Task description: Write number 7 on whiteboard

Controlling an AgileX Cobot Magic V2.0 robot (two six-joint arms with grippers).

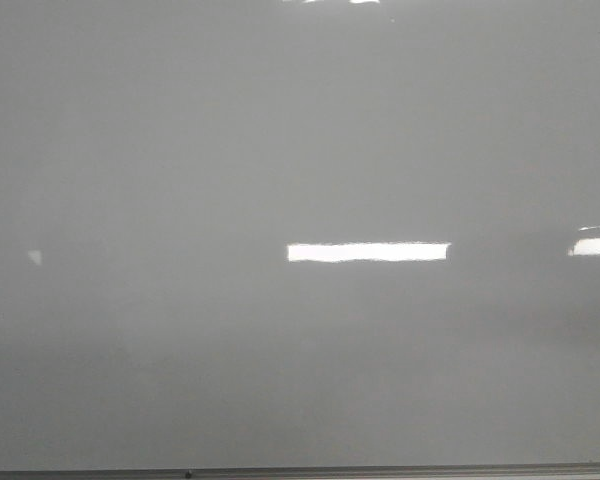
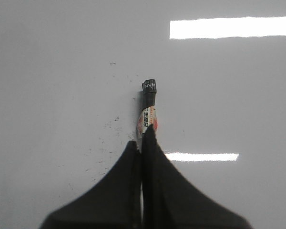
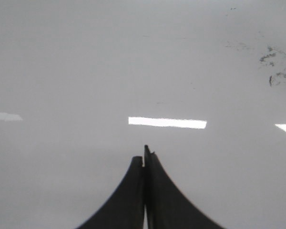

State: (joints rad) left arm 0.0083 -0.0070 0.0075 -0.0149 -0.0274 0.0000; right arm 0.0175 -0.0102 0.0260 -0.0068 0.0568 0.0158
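Note:
The whiteboard (image 1: 280, 150) fills the front view, glossy pale grey, with a thin metal edge strip (image 1: 300, 472) along the bottom. No number 7 shows on it in any view. In the left wrist view my left gripper (image 2: 142, 138) is shut on a marker (image 2: 148, 102) with a black end and a white and red label, which sticks out past the fingertips over the whiteboard (image 2: 62, 71). In the right wrist view my right gripper (image 3: 143, 155) is shut and empty over the whiteboard (image 3: 86, 62). Neither gripper shows in the front view.
Bright rectangular glare patches lie on the board (image 1: 368, 252) (image 2: 231, 27) (image 3: 167, 122). Small dark specks are scattered left of the marker (image 2: 107, 126). A faint smudge of old ink (image 3: 279, 69) shows in the right wrist view.

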